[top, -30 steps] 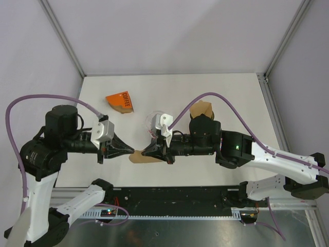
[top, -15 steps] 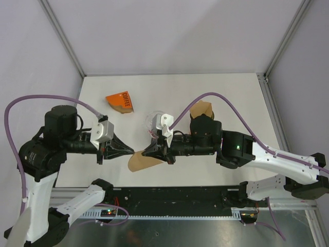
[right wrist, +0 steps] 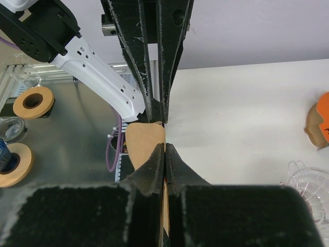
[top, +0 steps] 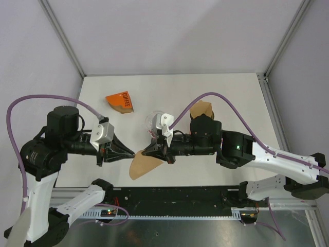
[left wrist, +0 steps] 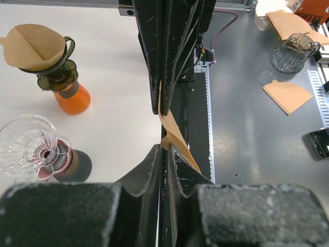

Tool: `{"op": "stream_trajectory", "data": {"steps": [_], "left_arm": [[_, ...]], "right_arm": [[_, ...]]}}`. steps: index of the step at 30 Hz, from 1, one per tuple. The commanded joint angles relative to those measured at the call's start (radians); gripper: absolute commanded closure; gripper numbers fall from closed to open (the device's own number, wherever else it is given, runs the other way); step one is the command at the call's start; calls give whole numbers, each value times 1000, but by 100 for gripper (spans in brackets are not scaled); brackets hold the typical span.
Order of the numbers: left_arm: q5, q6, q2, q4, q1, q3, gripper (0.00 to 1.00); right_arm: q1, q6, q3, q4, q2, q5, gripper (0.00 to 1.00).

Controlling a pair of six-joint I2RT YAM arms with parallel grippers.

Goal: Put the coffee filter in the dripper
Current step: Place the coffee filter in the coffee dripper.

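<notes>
A brown paper coffee filter [top: 141,165] hangs in the air between my two grippers, over the table's near edge. My right gripper [top: 147,152] is shut on its upper edge; in the right wrist view the filter [right wrist: 145,146] passes between the closed fingers. My left gripper [top: 134,153] meets it tip to tip from the left and is just opening at the filter's [left wrist: 176,143] curled corner. The clear glass dripper [top: 154,122] on its red base stands empty just behind the grippers; it also shows in the left wrist view [left wrist: 26,141].
A second dark dripper with a filter in it [top: 201,109] stands on an orange server behind the right arm. An orange coffee box [top: 121,102] lies at the back left of the white table [top: 231,92]. Below the table's near edge is a grey metal bench [left wrist: 257,134].
The left gripper stayed at the filter's corner. The filter has swung lower and fanned out beneath the right gripper.
</notes>
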Motion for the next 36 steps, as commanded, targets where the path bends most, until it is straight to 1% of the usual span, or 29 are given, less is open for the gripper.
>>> {"op": "stream_trajectory", "data": {"steps": [1, 10, 14, 20, 24, 28, 31, 34, 36], "left_arm": [[45, -8, -9, -3, -6, 11, 84], [73, -17, -11, -3, -4, -11, 80], [68, -24, -12, -2, -3, -28, 84], [70, -42, -11, 6, -2, -31, 84], [87, -59, -8, 12, 2, -29, 88], [120, -67, -9, 16, 6, -25, 83], [119, -69, -12, 16, 7, -30, 80], [122, -75, -12, 16, 8, -33, 74], [128, -78, -13, 16, 9, -33, 72]], "right_arm": [[1, 3, 20, 22, -20, 24, 100], [3, 9, 22, 23, -16, 31, 100], [3, 11, 25, 23, -11, 32, 100], [3, 10, 28, 21, -7, 35, 100], [4, 10, 31, 18, -3, 34, 100], [4, 11, 31, 10, -2, 40, 100], [4, 12, 31, 8, -4, 45, 100], [3, 11, 31, 10, -4, 44, 100], [4, 9, 29, 7, -4, 38, 100]]}}
